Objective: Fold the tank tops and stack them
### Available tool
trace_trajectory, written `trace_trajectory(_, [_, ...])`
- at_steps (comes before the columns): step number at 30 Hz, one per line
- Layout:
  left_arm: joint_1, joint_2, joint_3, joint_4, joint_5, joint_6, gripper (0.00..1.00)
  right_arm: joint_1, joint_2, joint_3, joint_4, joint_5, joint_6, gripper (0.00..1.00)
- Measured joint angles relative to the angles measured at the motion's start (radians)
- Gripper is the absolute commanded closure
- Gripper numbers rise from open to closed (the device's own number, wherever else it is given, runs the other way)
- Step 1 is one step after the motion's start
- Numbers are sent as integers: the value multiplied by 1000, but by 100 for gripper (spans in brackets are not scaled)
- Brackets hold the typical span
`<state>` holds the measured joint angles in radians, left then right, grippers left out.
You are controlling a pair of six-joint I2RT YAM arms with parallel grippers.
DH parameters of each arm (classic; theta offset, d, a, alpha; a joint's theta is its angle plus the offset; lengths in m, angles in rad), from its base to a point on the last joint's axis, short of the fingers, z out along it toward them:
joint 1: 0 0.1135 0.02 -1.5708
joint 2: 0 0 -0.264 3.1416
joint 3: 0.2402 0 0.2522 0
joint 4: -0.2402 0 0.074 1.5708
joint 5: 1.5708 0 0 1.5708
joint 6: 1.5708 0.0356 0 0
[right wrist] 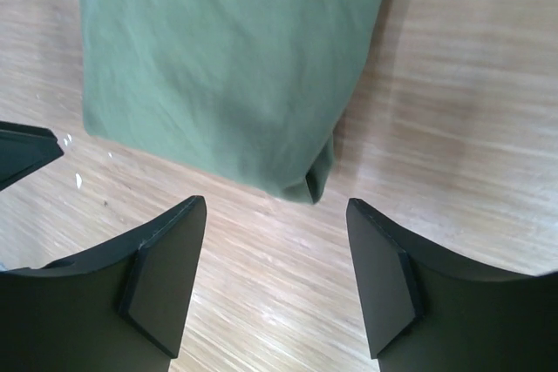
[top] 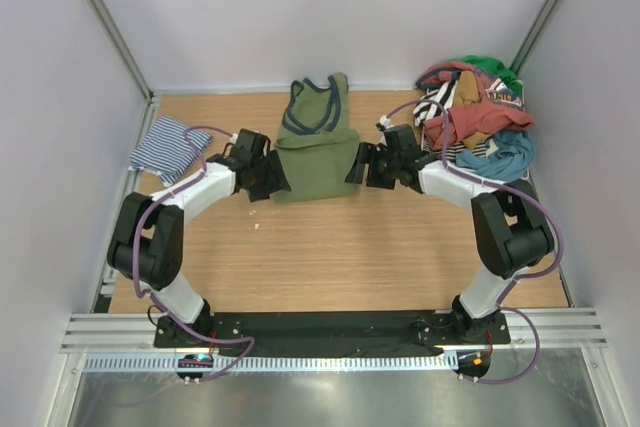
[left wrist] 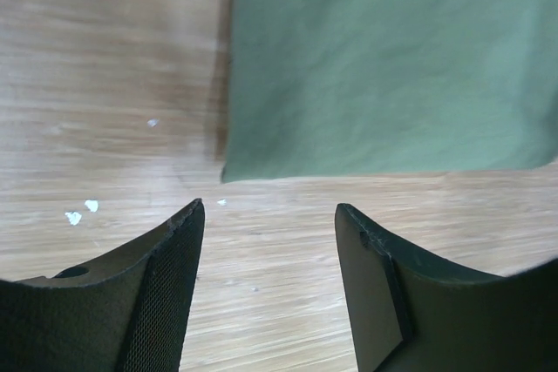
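While I watch from overhead, the olive green tank top (top: pixel 315 152) lies on the wooden table (top: pixel 330 247) toward the back, with its straps pointing at the far wall. The left gripper (top: pixel 275 175) sits at its near left corner and the right gripper (top: pixel 355 164) at its right edge. The striped tank top (top: pixel 168 147) lies as a compact patch at the far left, well apart. A pile of mixed clothes (top: pixel 478 117) fills the far right corner.

On my left wrist view, the left gripper (left wrist: pixel 268 206) has its jaws apart over bare wood, holding nothing. The olive green tank top (left wrist: pixel 384 67) has its corner just beyond the fingertips. A few white specks (left wrist: pixel 83 211) dot the wood.

On my right wrist view, the right gripper (right wrist: pixel 275 202) is likewise spread and empty. The folded corner of the olive green tank top (right wrist: pixel 218 67) lies just ahead of the gap.
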<state>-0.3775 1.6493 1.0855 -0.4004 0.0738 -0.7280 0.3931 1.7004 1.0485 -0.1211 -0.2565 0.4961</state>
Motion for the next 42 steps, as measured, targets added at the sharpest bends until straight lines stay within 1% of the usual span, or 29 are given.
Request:
trace_trajectory(2, [1,2,-40,11,3,3,40,0,2,-29,10,-19,2,34])
trace_trajectory(4, [2,6,-60,24,3,7,41,0,8,-40,21,-28,4,36])
trace_trajectory(5, [2,9,-62,30,3,9,41,0,14,-41,30,-33,4,41])
trace_trajectory(7, [2,13,-62,52,3,16,42,0,29,-41,56,-43,6,42])
trace_trajectory(8, [2,15,-62,62,5,22,42,0,38,-41,69,-47,7,45])
trace_trajectory(13, [11,39,-62,101,23,34,46,0,97,-40,115,-68,16,51])
trace_trajectory(15, [23,53,-68,120,44,33,48,0,121,-40,116,-71,23,62])
trace_trajectory(16, [33,60,-74,130,55,33,49,0,132,-41,117,-71,29,76])
trace_trajectory(17, [40,64,-81,139,61,33,50,0,140,-41,117,-70,33,83])
trace_trajectory(19, [56,76,-97,151,76,32,51,-3,150,-47,122,-69,42,93])
trace_trajectory(28, [72,90,-109,182,121,32,51,-20,161,-61,151,-90,68,96])
trace_trajectory(30, [72,95,-109,190,135,31,53,-22,164,-61,154,-95,71,96])
trace_trajectory(31, [72,98,-109,196,142,30,55,-23,165,-61,155,-97,72,96])
trace_trajectory(32, [72,101,-109,202,148,29,59,-23,165,-61,156,-98,72,96])
trace_trajectory(34, [72,107,-109,210,155,29,63,-24,166,-61,157,-99,74,97])
trace_trajectory(35, [72,111,-109,210,155,27,68,-24,166,-61,157,-99,74,97])
trace_trajectory(37, [72,115,-109,210,155,26,73,-24,166,-63,159,-99,75,98])
trace_trajectory(38, [72,118,-109,210,155,24,81,-24,166,-64,161,-99,75,98])
trace_trajectory(40, [72,126,-107,210,157,23,92,-24,166,-65,163,-100,75,99])
trace_trajectory(41, [73,130,-106,210,160,27,100,-24,166,-65,164,-100,75,99])
trace_trajectory(42, [73,134,-103,210,163,29,100,-25,166,-65,165,-100,75,99])
